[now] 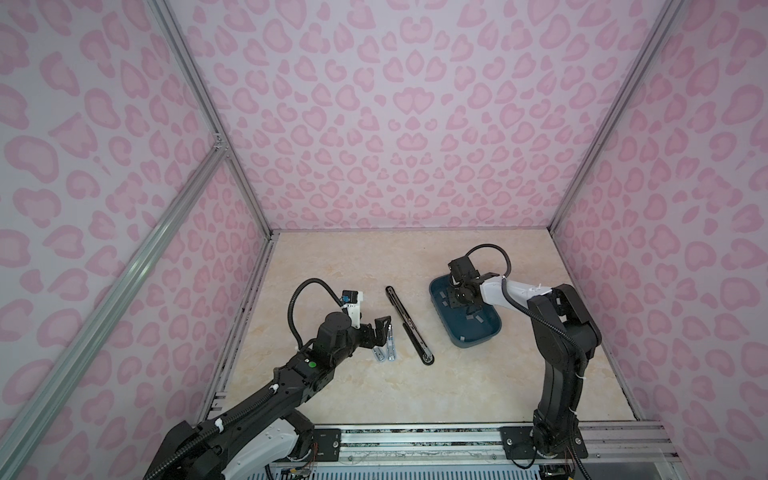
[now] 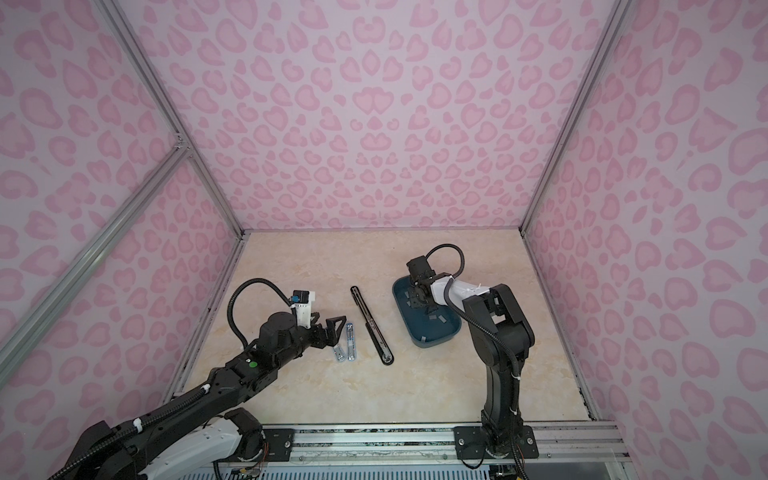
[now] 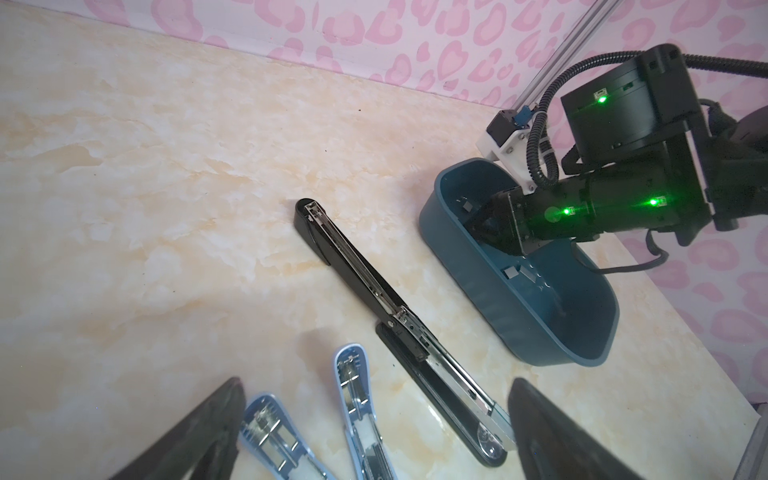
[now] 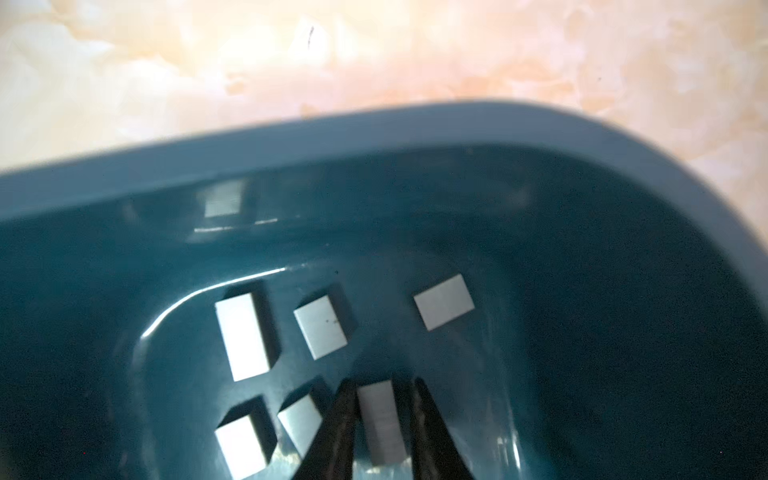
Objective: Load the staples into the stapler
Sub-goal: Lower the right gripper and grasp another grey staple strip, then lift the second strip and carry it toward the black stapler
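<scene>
- In both top views, the blue tray [image 1: 473, 343] holding the staples [image 1: 478, 319] lies at 3 o'clock of the opened black stapler [image 1: 409, 324]. The right gripper [image 1: 459, 298] reaches into the tray.
- Left wrist view: the left gripper [image 3: 374, 436], jaws wide apart, hovers over two light-blue staplers [image 3: 357, 415].
- Right wrist view: the right gripper's [image 4: 382, 382] fingers [image 4: 340, 424] stand close on either side of one staple strip [image 4: 380, 419]. Whether they clamp it cannot be told.

Glossy, smooth teal plastic in the tray [image 4: 332, 133] (reflections along its inner wall). Flat, matt grey metal in the staples [image 4: 245, 336]. Shiny black plastic with a bright metal rail on the black stapler [image 3: 353, 266]. At its eight o'clock in a top view, pale-blue staplers [image 1: 391, 347], plastic with metal insides. Polished marble-look tabletop [image 3: 166, 166].
</scene>
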